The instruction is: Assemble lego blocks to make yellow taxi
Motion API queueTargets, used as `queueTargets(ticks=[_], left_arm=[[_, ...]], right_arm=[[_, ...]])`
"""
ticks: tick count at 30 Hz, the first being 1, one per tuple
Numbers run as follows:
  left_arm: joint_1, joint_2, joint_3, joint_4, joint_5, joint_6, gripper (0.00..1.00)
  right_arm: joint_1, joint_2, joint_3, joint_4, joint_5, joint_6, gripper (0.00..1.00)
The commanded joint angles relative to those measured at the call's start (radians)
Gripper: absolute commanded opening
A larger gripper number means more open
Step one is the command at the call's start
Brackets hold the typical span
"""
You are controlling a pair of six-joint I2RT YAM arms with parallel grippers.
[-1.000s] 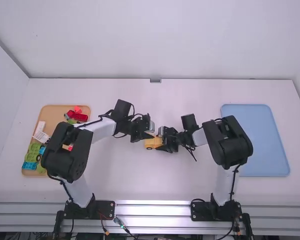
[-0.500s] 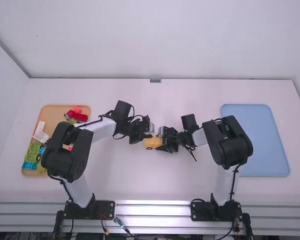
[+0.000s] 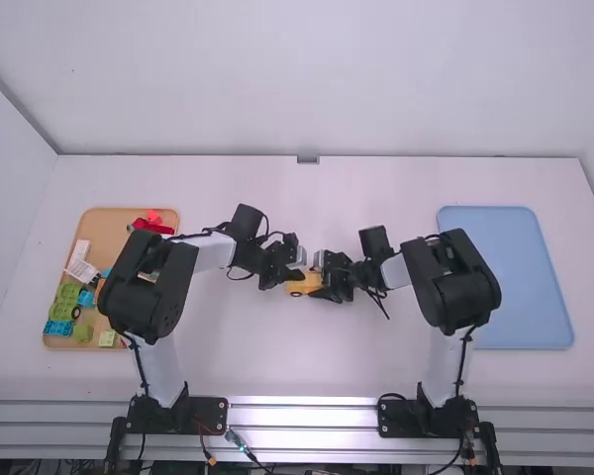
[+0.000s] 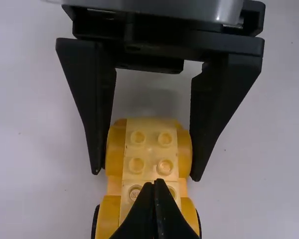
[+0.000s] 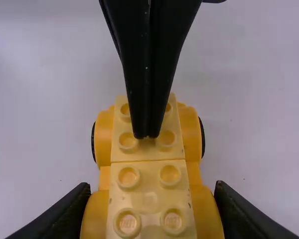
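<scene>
Tan tray (image 3: 107, 233) of loose bricks (image 3: 67, 300) well left of yellow taxi (image 3: 299, 287). Our left arm (image 3: 166, 287) bent at elbow, angled in from taxi's left; our left gripper (image 3: 300, 273) closed, tips together over taxi's top. Our right gripper (image 3: 324, 284) clasps taxi's right end from both sides, our right arm (image 3: 455, 282) folded. Blue tray (image 3: 525, 277) well right of taxi.

Left arm (image 3: 158, 297) and right arm (image 3: 463, 287) bent inward, left tool (image 3: 300, 274) fingers together, right tool (image 3: 319, 279) fingers apart
</scene>
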Motion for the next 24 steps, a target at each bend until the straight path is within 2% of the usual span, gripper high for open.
queueTargets(ticks=[1,6,9,10,15,20,24], left_arm=[[0.003,0.068,-0.042,-0.031,-0.127,0.009,0.02],[0.003,0.068,-0.116,0.057,-0.220,-0.015,0.02],[0.003,0.068,-0.190,0.194,-0.363,-0.158,0.02],[0.003,0.068,-0.199,0.209,-0.366,-0.160,0.02],[0.004,0.026,-0.225,0.288,-0.245,-0.159,0.02],[0.011,-0.132,-0.166,0.265,-0.121,-0.160,0.02],[0.010,-0.259,-0.121,0.267,-0.133,-0.184,0.04]], right_arm=[[0.002,0.011,0.003,0.002,0.015,-0.018,0.55],[0.003,0.011,0.003,0.003,0.015,-0.018,0.55],[0.001,0.011,0.003,0.003,0.015,-0.018,0.55],[0.001,0.011,0.003,0.003,0.015,-0.018,0.55],[0.001,0.011,0.003,0.000,0.016,-0.018,0.55],[0.001,0.011,0.003,0.002,0.016,0.006,0.56],[0.004,0.011,0.004,0.003,0.016,0.005,0.56]])
